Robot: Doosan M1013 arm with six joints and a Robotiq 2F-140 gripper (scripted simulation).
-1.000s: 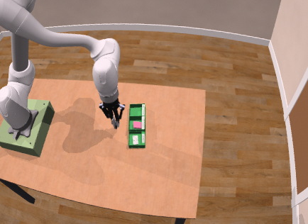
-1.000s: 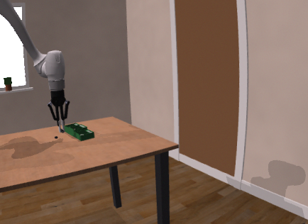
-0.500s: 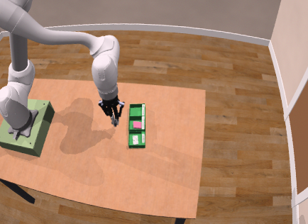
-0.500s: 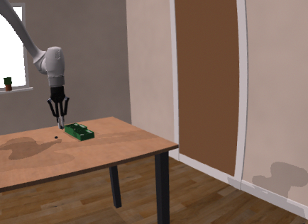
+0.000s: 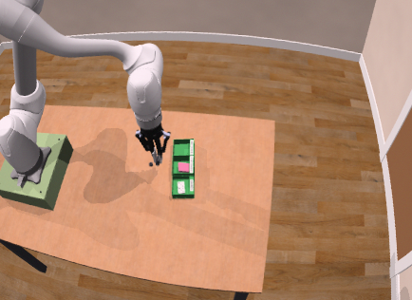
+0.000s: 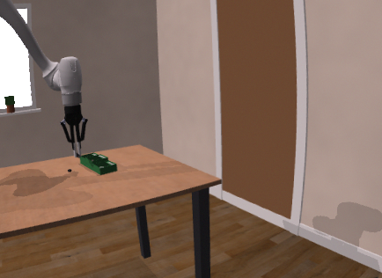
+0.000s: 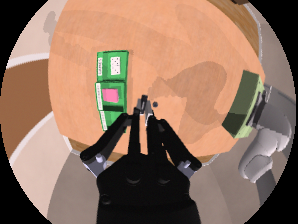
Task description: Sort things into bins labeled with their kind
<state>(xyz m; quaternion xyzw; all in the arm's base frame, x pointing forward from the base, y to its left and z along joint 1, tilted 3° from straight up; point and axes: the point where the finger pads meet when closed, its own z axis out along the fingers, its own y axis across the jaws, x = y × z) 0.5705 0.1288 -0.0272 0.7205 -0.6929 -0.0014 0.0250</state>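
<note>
Three green bins [image 5: 175, 168] [image 6: 107, 169] [image 7: 101, 111] stand in a row on the table, with white labels along one side. The middle bin holds a pink thing [image 5: 183, 167] [image 7: 109, 96]. An end bin holds a white thing [image 5: 180, 187] [image 7: 115, 64]. The other end bin looks empty. My gripper [image 5: 156, 160] [image 6: 77, 153] [image 7: 142, 104] hangs just left of the bins, a little above the table. It is shut on a thin grey thing [image 5: 156, 157] [image 6: 77, 149] that sticks out below the fingertips. A small dark thing [image 5: 150, 164] [image 6: 69, 170] [image 7: 154, 103] lies on the table beside the gripper.
The wooden table [image 5: 228, 218] [image 6: 145, 180] carries the arm's green base block [image 5: 54, 173] [image 7: 241, 104] at its left end. The table's edges fall off to a wooden floor.
</note>
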